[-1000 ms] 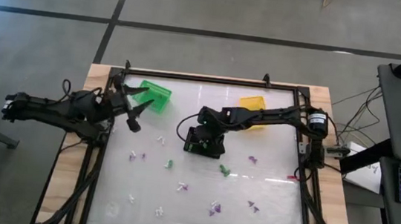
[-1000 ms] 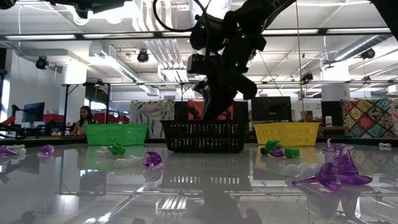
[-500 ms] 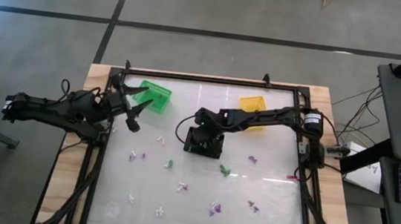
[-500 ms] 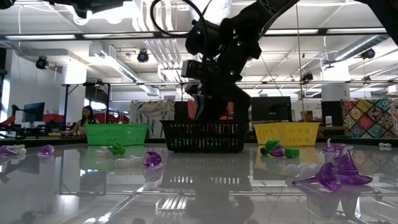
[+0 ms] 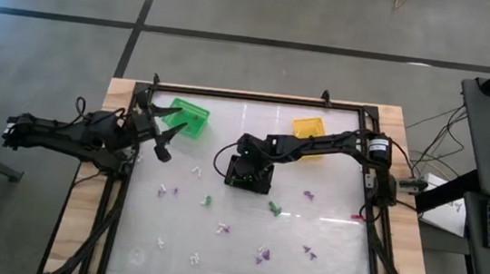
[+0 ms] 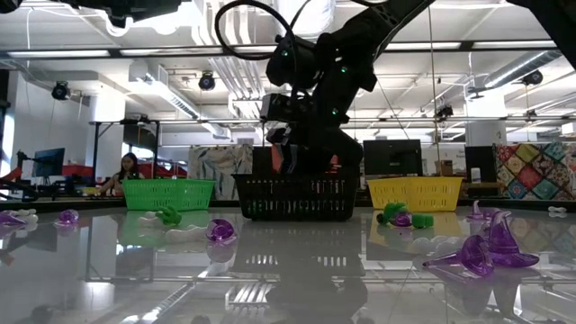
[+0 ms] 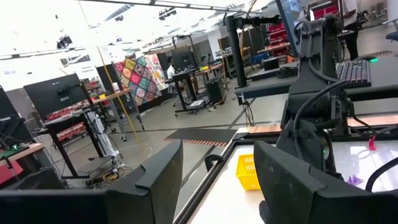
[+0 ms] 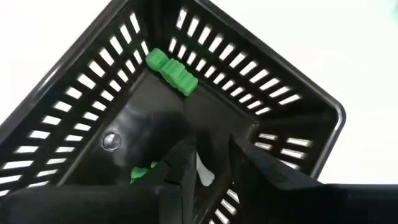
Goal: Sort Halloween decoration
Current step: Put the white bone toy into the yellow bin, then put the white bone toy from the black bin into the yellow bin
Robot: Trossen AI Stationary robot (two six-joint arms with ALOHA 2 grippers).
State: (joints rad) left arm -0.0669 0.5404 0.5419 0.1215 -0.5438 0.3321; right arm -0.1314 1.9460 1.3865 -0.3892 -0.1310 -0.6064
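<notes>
The black basket (image 5: 250,174) sits near the middle of the glass table (image 5: 332,265), and everything else places off it. The right gripper (image 8: 211,163) hangs just inside its rim, fingers (image 8: 261,163) parted by a narrow gap and holding nothing; a ribbed green trinket (image 8: 172,72) lies in the basket's far corner and another green piece (image 8: 142,173) shows beside the fingers. The green basket (image 5: 189,117) stands at the back edge to the black basket's left, the yellow basket (image 5: 309,130) at the back to its right (both close to the frame rail). The left gripper (image 5: 168,138) waits beside the green basket, jaws wide, empty. In front of the black basket the glass is mostly open, strewn with small Halloween decoration pieces (image 5: 260,253) in purple, white and green, many close together in pairs or small clusters.
</notes>
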